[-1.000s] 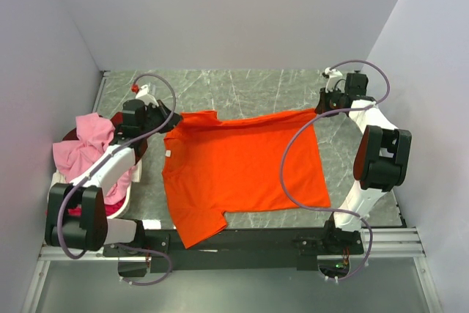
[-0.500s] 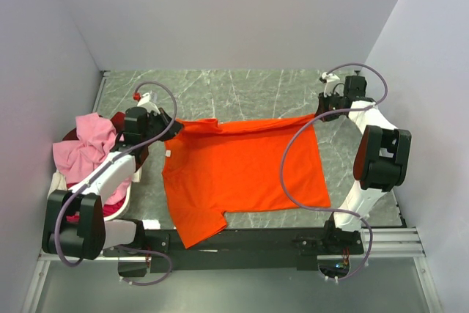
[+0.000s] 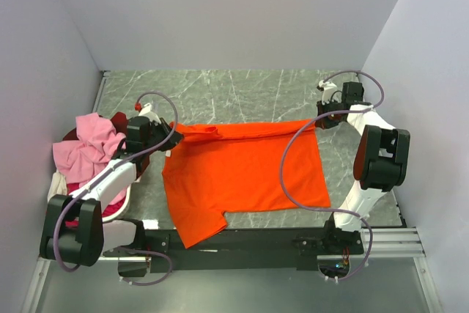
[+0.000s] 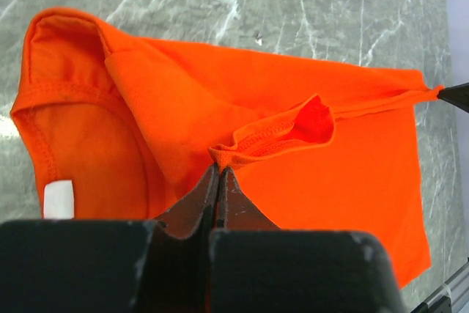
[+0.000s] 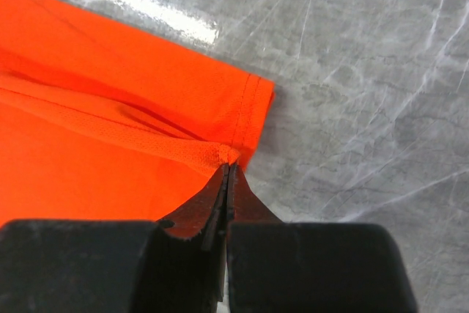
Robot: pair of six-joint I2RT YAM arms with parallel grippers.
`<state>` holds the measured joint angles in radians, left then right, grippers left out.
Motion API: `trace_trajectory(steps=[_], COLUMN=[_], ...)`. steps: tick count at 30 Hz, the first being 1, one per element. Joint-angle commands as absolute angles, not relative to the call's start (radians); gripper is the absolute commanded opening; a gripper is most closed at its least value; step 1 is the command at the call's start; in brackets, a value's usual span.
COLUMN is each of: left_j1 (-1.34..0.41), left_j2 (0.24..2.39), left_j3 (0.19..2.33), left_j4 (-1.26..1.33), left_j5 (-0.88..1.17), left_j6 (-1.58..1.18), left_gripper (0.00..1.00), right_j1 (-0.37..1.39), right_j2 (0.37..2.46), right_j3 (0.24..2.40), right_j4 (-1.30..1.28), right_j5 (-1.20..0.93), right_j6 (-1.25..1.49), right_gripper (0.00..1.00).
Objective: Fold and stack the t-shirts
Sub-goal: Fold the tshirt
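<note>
The bright orange t-shirt (image 3: 245, 170) lies spread on the grey marble table, its near sleeve hanging over the front edge. My left gripper (image 3: 173, 129) is shut on the shirt's far left edge by the sleeve (image 4: 286, 133), lifting a fold. My right gripper (image 3: 318, 116) is shut on the far right hem corner (image 5: 227, 153). The far edge is stretched between both grippers and doubled toward the front. The white neck label (image 4: 58, 199) shows in the left wrist view. Pink and magenta t-shirts (image 3: 86, 148) lie heaped at the left.
A white basket (image 3: 126, 197) at the left holds the heaped shirts, beside my left arm. Grey walls close the table on three sides. The black mounting rail (image 3: 256, 238) runs along the front edge. Bare marble (image 3: 242, 93) lies behind the shirt.
Both grippers have drawn the shirt's far edge toward the front, so the far part folds over the body. The left gripper moved nearer; the right gripper shifted slightly.
</note>
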<state>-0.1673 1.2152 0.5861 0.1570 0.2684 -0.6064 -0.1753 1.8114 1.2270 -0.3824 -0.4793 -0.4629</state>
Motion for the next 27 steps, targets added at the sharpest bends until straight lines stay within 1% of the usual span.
trace_trajectory(steps=[1,5,7,8,9,11,12,15,18,21,24,25,27], left_j1=[-0.172,-0.172,-0.172,-0.172,-0.172,-0.172,-0.172,-0.172,-0.172,-0.172,-0.172,-0.172,-0.172], left_j2=[1.175,1.157,1.152,1.152,1.157,1.164,1.167,1.172,1.170,1.155,1.115,1.102,1.048], left_j3=[0.568,0.546,0.532,0.528,0.526,0.519,0.517,0.517,0.520,0.506,0.477,0.460,0.443], left_j4=[0.172,0.160,0.160,0.161,0.163,0.172,0.173,0.167,0.150,0.137,0.120,0.101,0.078], left_j5=[0.249,0.241,0.235,0.232,0.236,0.241,0.241,0.241,0.241,0.245,0.248,0.256,0.271], left_j6=[-0.623,-0.629,-0.630,-0.635,-0.635,-0.641,-0.643,-0.643,-0.643,-0.653,-0.681,-0.690,-0.729], left_gripper=[0.00,0.00,0.00,0.00,0.00,0.00,0.01,0.00,0.01,0.05,0.16,0.26,0.41], right_j1=[-0.186,-0.186,-0.186,-0.186,-0.190,-0.202,-0.212,-0.233,-0.235,-0.236,-0.236,-0.236,-0.235], right_j2=[1.786,1.779,1.766,1.760,1.744,1.721,1.706,1.652,1.608,1.575,1.562,1.559,1.554], right_j3=[1.215,1.201,1.177,1.167,1.149,1.132,1.118,1.097,1.081,1.069,1.065,1.065,1.063], right_j4=[-0.377,-0.405,-0.416,-0.420,-0.428,-0.429,-0.434,-0.442,-0.448,-0.449,-0.449,-0.449,-0.452], right_j5=[-0.457,-0.440,-0.425,-0.404,-0.394,-0.400,-0.411,-0.448,-0.483,-0.531,-0.575,-0.589,-0.598], right_j6=[-0.495,-0.543,-0.584,-0.600,-0.623,-0.637,-0.641,-0.647,-0.637,-0.597,-0.571,-0.558,-0.555], right_gripper=[0.00,0.01,0.05,0.09,0.24,0.39,0.49,0.55,0.56,0.56,0.56,0.56,0.56])
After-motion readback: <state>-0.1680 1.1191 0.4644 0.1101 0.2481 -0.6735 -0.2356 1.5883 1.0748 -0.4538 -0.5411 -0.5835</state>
